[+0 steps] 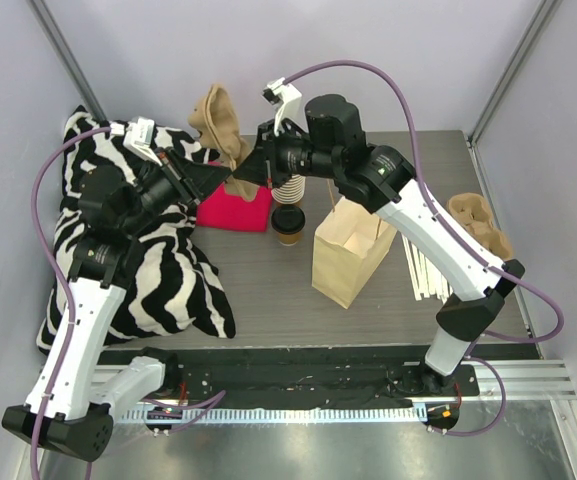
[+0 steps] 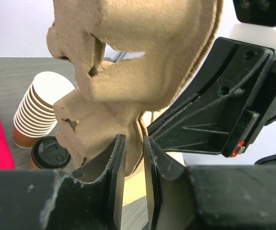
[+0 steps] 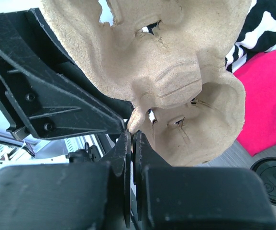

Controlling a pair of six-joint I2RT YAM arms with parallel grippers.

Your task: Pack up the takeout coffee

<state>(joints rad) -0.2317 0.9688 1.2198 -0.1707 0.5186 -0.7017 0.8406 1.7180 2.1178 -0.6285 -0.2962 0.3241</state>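
The takeout coffee (image 1: 288,223), a small brown cup with a black lid, stands on the table in front of the stack of cream cups (image 1: 290,190). Its lid also shows in the left wrist view (image 2: 51,153) and the right wrist view (image 3: 271,175). Only my right gripper holds a tan pulp cup carrier (image 1: 220,120) upright in the air behind it. My left gripper (image 1: 220,174) (image 2: 134,140) is still slightly open at the carrier's lower edge (image 2: 128,57). My right gripper (image 1: 246,170) (image 3: 132,134) is shut on a small tab of the carrier (image 3: 176,76), facing the left one.
An open brown paper bag (image 1: 351,250) stands right of the coffee. A red cloth (image 1: 236,208) lies to its left on the table. A zebra-print cushion (image 1: 158,270) fills the left side. Another pulp carrier (image 1: 480,225) and wooden stirrers (image 1: 423,272) lie at the right.
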